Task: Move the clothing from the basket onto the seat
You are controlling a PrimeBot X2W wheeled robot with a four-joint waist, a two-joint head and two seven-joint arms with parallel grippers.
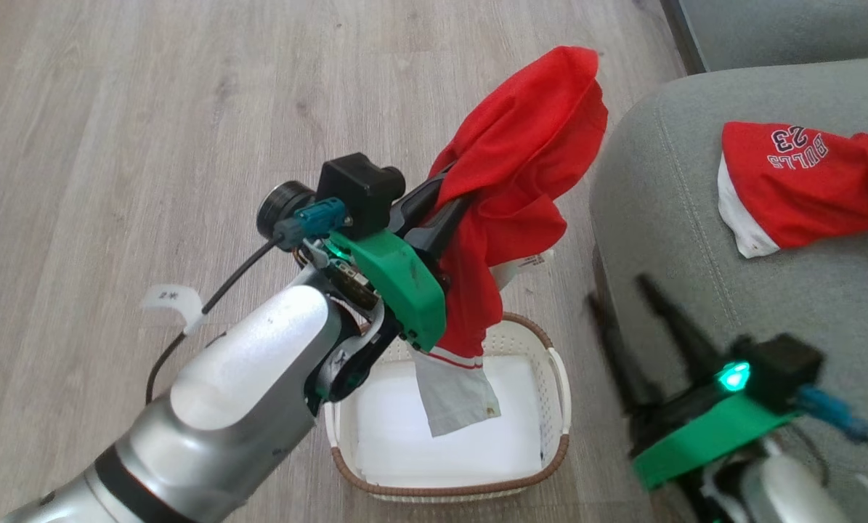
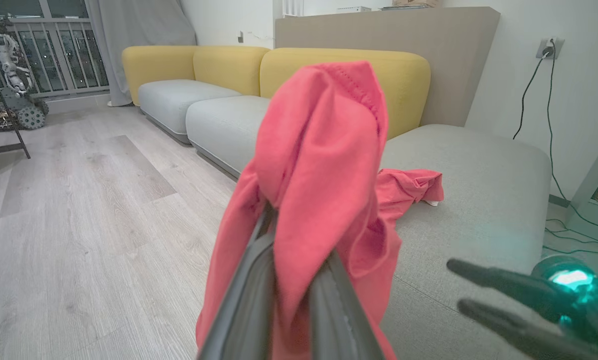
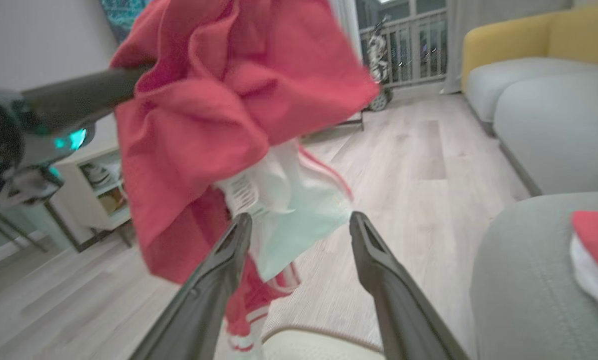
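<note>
My left gripper [image 1: 444, 200] is clamped on the lifted garment [image 1: 521, 145], and the dark fingers [image 2: 243, 300] are buried in its folds. It's soft, matte fabric in bright red, bunched into a peak past my fingertips. Red-and-white striped trim and a pale panel sit at its low end. In the head view its long axis runs top to bottom, with the peak away from me and the tail hanging over the basket [image 1: 561, 392].

The basket stands on the wooden floor [image 1: 150, 109] just beside the seat [image 1: 680, 218]. It's cream with perforated walls and a brown rim, and its white bottom shows under that tail. I cannot tell whether the tail touches it.

The second garment [image 1: 804, 181] lies crumpled on the seat, red with white trim. Its "BULLS 23" reads upside down to me, and its long axis runs across the cushion.

My right gripper [image 3: 301, 220] hangs near the seat's edge, jaws spread with nothing between them.
</note>
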